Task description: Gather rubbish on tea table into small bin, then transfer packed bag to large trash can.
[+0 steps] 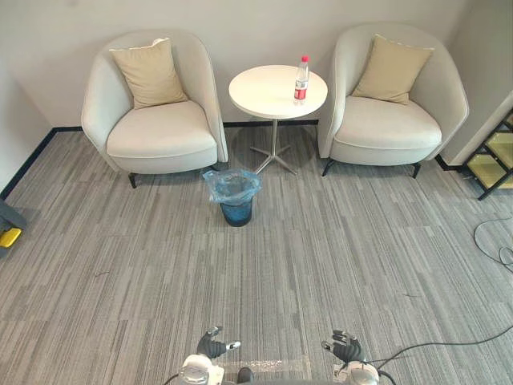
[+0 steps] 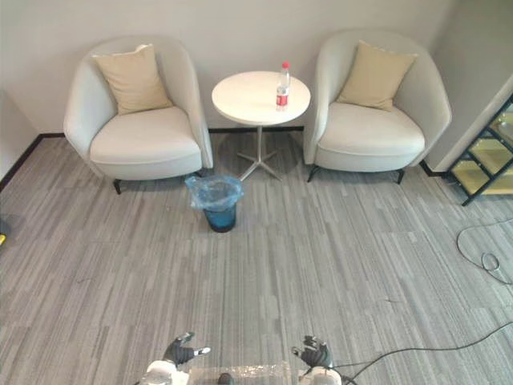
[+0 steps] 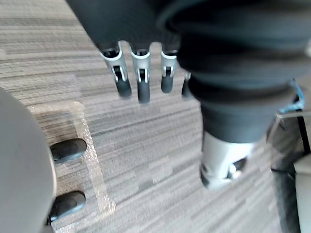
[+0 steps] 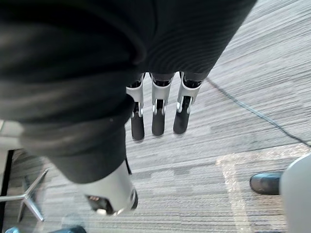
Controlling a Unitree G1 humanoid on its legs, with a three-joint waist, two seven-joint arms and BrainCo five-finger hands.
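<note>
Grey striped carpet [image 1: 321,265] covers the room in front of you, and at the far wall two cream armchairs [image 1: 156,132] stand on both sides of the round white tea table [image 1: 264,92]. Each armchair has a beige cushion [image 1: 150,74].

On the tea table you have one piece of rubbish to collect, a plastic bottle [image 1: 301,79] with a red cap and a red label. It stands upright near the table's right edge. I see no other thing on the table top.

The small bin [image 1: 236,210] stands on the carpet just in front of the table, a little to the left of its metal foot. A blue bag [image 1: 232,184] lines it, with the edge folded out over the rim. What is inside the bag I cannot tell from here.

Your left hand [image 1: 215,346] and your right hand [image 1: 346,346] hang low, at the near edge of the head views and well apart from the table and the bin. In the wrist views the fingers [image 3: 141,82] of the left and the fingers [image 4: 158,116] of the right are straight and relaxed over bare carpet, and neither hand holds anything.

So I judge the task is at its very beginning. You must walk to the table, take the bottle, drop it into the small bin, then lift out the packed bag and carry it to the large trash can.
</note>
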